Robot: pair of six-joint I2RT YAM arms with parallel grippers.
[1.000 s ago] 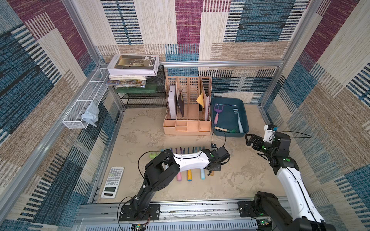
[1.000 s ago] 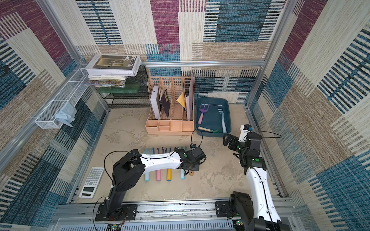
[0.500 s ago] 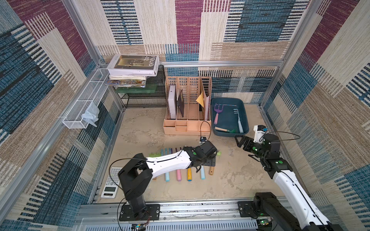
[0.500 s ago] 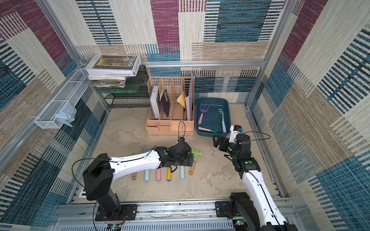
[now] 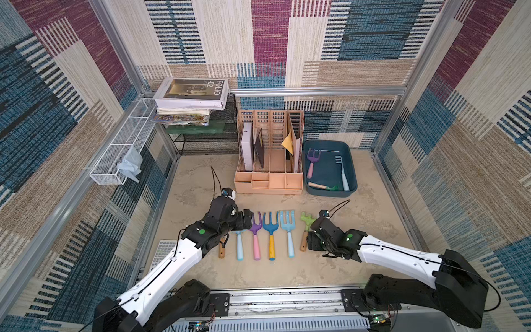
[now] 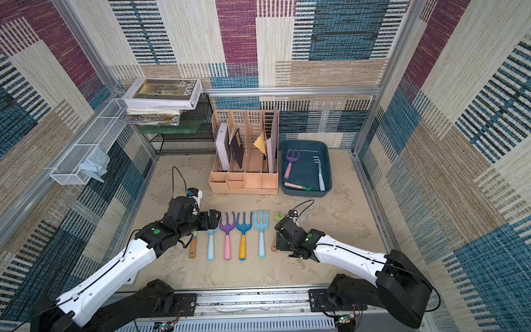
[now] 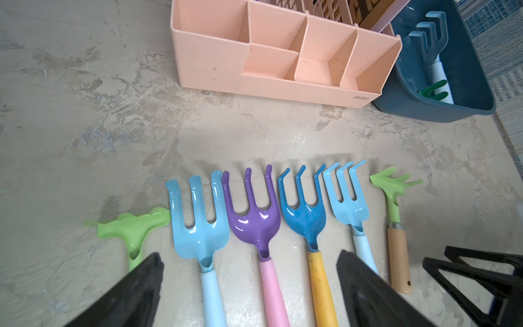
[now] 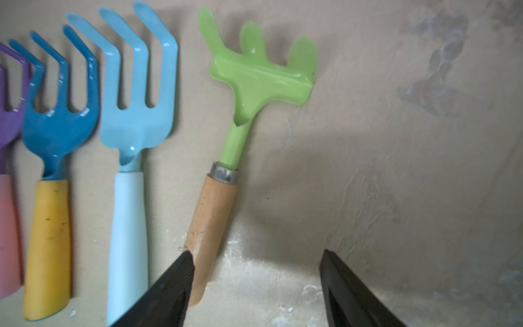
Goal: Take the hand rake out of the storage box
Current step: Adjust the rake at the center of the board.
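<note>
My left gripper hangs wide open and empty over the row of 6 rakes. My right gripper is open too, gripping nothing, beside the wooden handle of the green rake. 3 rakes lie in the storage box, squeezed between the peach organizer and the side frame; the floor before it is open.

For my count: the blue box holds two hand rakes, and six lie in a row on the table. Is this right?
No, the box holds three: a purple rake, a pale blue rake and a green rake, in both top views.
</note>
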